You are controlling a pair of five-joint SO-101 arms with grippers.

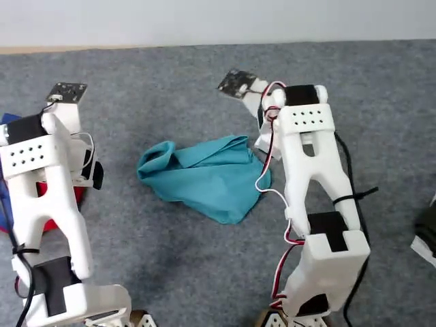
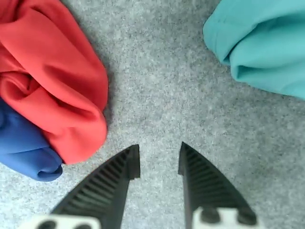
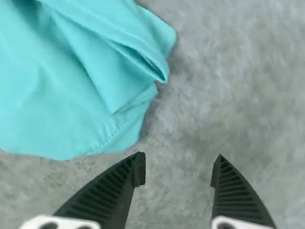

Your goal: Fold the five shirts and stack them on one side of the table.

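Left gripper (image 2: 159, 152): nearest the left wrist camera. Its dark ribbed fingers stand a little apart with nothing between them, over the bare grey table (image 1: 170, 88).
Red shirt (image 2: 52, 81): crumpled in a heap at the left side of the table, beside the left arm (image 1: 41, 170) and not folded.
Blue shirt (image 2: 24, 152): bunched against the red shirt and touching it, also unfolded.
Teal shirt (image 1: 204, 177): lies rumpled mid-table between the two arms, with one end rolled over and creases running across it. It looks like the piece to work on now.
Right gripper (image 3: 179, 164): its fingers are part open and empty, just beside the teal shirt's hemmed edge but not touching it.
Dark thing (image 1: 428, 228): sits at the table's right edge. I cannot tell whether it is a shirt.
Step in hand: most likely taking hold of the teal shirt to spread it flat before any fold.
Doing it well: the right gripper should close on the near hem, pinching a single layer rather than the doubled fold beside it. The left gripper has to cross to the rolled end and take an outer edge there. Drawing the two holds apart low over the table should flatten the creases.
Risk: a pinch through several layers would drag the bundle instead of opening it. The left arm may also snag the red shirt in passing.
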